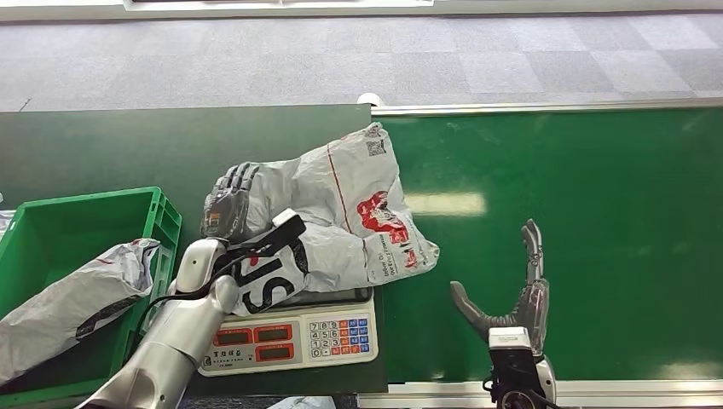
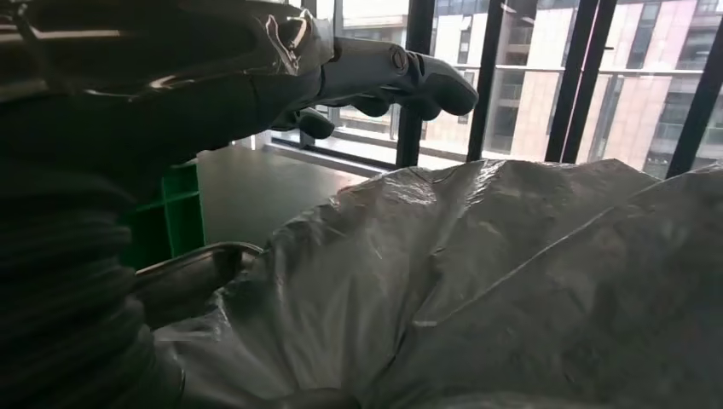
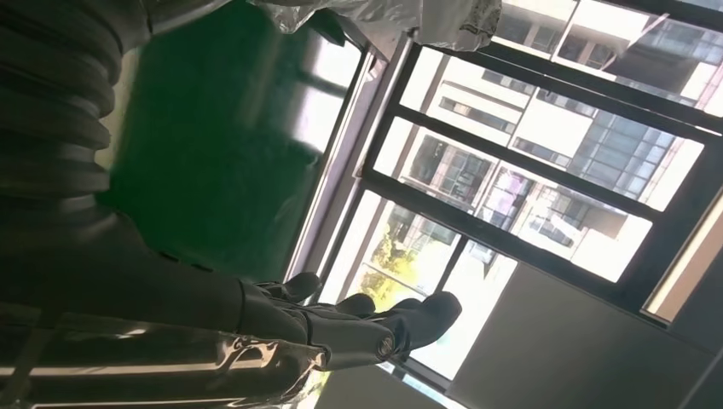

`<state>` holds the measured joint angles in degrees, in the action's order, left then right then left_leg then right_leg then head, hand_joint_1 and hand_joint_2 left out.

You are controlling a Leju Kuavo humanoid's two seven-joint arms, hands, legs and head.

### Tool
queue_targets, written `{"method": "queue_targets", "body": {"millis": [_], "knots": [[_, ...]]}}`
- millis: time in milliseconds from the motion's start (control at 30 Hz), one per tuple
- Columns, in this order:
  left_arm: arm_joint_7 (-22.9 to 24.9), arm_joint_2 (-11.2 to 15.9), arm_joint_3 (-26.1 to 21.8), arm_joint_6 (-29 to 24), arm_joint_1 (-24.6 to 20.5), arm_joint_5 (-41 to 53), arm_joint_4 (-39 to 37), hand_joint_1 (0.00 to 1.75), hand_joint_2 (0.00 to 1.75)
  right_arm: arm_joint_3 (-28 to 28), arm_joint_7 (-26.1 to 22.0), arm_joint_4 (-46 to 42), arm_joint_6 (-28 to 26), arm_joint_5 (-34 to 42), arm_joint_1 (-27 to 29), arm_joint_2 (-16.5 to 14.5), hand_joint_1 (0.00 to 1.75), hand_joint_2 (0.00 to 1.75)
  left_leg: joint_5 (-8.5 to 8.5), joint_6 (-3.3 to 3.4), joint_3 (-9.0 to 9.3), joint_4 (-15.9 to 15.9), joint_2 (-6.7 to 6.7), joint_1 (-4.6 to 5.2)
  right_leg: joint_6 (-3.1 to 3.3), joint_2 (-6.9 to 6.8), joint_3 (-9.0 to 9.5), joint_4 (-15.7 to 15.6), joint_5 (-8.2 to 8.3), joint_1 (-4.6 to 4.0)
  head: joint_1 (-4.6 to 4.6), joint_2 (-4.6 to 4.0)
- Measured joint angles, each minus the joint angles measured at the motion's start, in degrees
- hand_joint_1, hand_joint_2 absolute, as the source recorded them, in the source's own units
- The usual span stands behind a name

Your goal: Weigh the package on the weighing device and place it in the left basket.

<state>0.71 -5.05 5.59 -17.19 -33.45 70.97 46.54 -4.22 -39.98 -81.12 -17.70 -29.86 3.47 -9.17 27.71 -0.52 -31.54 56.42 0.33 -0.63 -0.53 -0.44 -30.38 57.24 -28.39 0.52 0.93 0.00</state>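
— Left hand [image 1: 228,204] first: where is it, and is it holding anything?

— Left of centre in the head view, lying on the grey package [image 1: 341,213], dark fingers pointing to the top of the frame. Whether it grips the plastic I cannot tell. The left wrist view adds something: the fingers [image 2: 401,72] are stretched out above the crumpled film [image 2: 477,281] with window light beneath them, so there they look apart from it.

— And the package itself?

— It lies on the weighing device [image 1: 294,336] at lower centre, spilling over the pan onto the green belt [image 1: 580,230] on the right. The wrist view shows none of that — just creases and, behind, a corner of the green basket [image 2: 175,217].

— The other hand?

— Right hand [image 1: 516,294], lower right of the head view, is spread wide over the belt, holding nothing. Its wrist view shows the fingers [image 3: 401,328] against a window.

— Any writing?

— A red printed logo [image 1: 379,217] and lines of red small print on the package, too small to read; large black letters near the wrist, perhaps "SI". The device has three red displays and a keypad of numbered keys. The green basket [image 1: 162,217] at the left edge holds another grey package [image 1: 77,298].
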Motion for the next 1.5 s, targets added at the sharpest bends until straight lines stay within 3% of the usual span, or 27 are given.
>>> {"method": "queue_targets", "body": {"millis": [167, 333, 400, 500, 633, 667, 1000, 1367, 1400, 1500], "knots": [[-8.5, 0.1, -0.9, 3.8, 3.5, -11.6, 5.8, 0.00, 1.75, 1.6, 0.0, 0.0, 1.0, -0.4, 0.4, -0.7, 0.00, 1.75, 0.00, 0.00, -0.03, 0.0, 0.02, 0.00, 0.00, 0.01, -0.04, 0.0, -0.01, 0.00, 0.00, 0.00], [-23.0, 0.2, -3.0, 15.9, 8.0, -39.6, 17.1, 0.00, 1.75, 2.2, 0.0, 0.0, 0.8, 0.1, 0.6, -0.9, 0.00, 1.75, 0.01, 0.00, -0.13, 0.0, 0.03, 0.00, 0.00, 0.02, -0.12, 0.0, -0.01, 0.00, 0.01, 0.00], [-24.3, 0.4, -3.7, 18.6, 9.1, -43.2, 20.5, 0.00, 1.75, 2.4, 0.0, 0.0, 0.6, 0.8, 0.6, -0.9, 0.00, 1.75, 0.01, 0.00, -0.12, 0.0, 0.02, 0.00, 0.00, 0.02, -0.12, 0.0, -0.01, 0.00, 0.00, 0.00], [-21.7, 1.0, -4.0, 18.2, 9.8, -39.8, 22.7, 0.00, 1.75, 2.5, 0.0, 0.0, 0.3, 1.4, 0.6, -0.9, 0.00, 1.75, 0.00, 0.00, -0.11, 0.0, 0.01, -0.01, 0.00, 0.01, -0.12, 0.0, 0.00, -0.01, 0.01, 0.00], [-20.1, 1.4, -4.0, 17.1, 10.1, -36.7, 23.0, 1.66, 1.75, 2.7, 0.0, 0.0, 0.3, 1.5, 0.6, -0.9, 0.00, 1.75, -0.01, 0.00, -0.11, 0.0, 0.01, -0.01, 0.00, 0.01, -0.11, 0.0, 0.00, -0.01, 0.00, 0.00], [-19.9, 1.5, -4.0, 17.0, 10.1, -36.2, 23.0, 1.71, 1.75, 2.7, 0.0, 0.0, 0.3, 1.4, 0.6, -0.9, 0.00, 1.75, -0.01, 0.00, -0.11, 0.0, 0.01, -0.01, 0.00, 0.01, -0.11, 0.0, 0.00, -0.01, 0.00, 0.00], [-19.0, 1.8, -4.1, 16.2, 10.5, -31.6, 22.6, 1.70, 1.75, 2.6, 0.0, 0.4, 0.3, 1.9, 0.2, -0.8, 0.00, 1.75, 0.00, 0.00, -0.12, 0.0, 0.01, 0.00, 0.00, 0.01, -0.13, 0.0, 0.00, -0.01, 0.00, 0.00], [-17.3, 3.0, -2.1, 19.5, 10.4, -25.9, 17.0, 1.66, 1.75, 2.0, 0.0, 1.9, -0.2, 2.8, -0.9, -0.5, 0.00, 1.75, 0.00, 0.00, -0.11, 0.0, 0.02, 0.00, 0.00, 0.01, -0.14, 0.0, 0.00, -0.01, 0.01, 0.00], [-17.4, 3.1, -2.0, 19.4, 10.4, -25.9, 16.7, 1.58, 1.75, 1.9, 0.0, 2.0, -0.2, 2.8, -0.9, -0.5, 0.00, 1.75, 0.00, 0.00, -0.11, 0.0, 0.02, 0.00, 0.00, 0.01, -0.14, 0.0, 0.00, -0.01, 0.01, 0.00], [-18.3, 3.2, -1.8, 18.3, 10.4, -26.6, 16.2, 0.38, 1.75, 1.9, 0.0, 2.2, -0.3, 2.6, -0.9, -0.5, 0.00, 1.75, 0.00, 0.00, -0.12, 0.0, 0.02, 0.00, 0.00, 0.01, -0.14, 0.0, 0.00, -0.01, 0.00, 0.00]]}}
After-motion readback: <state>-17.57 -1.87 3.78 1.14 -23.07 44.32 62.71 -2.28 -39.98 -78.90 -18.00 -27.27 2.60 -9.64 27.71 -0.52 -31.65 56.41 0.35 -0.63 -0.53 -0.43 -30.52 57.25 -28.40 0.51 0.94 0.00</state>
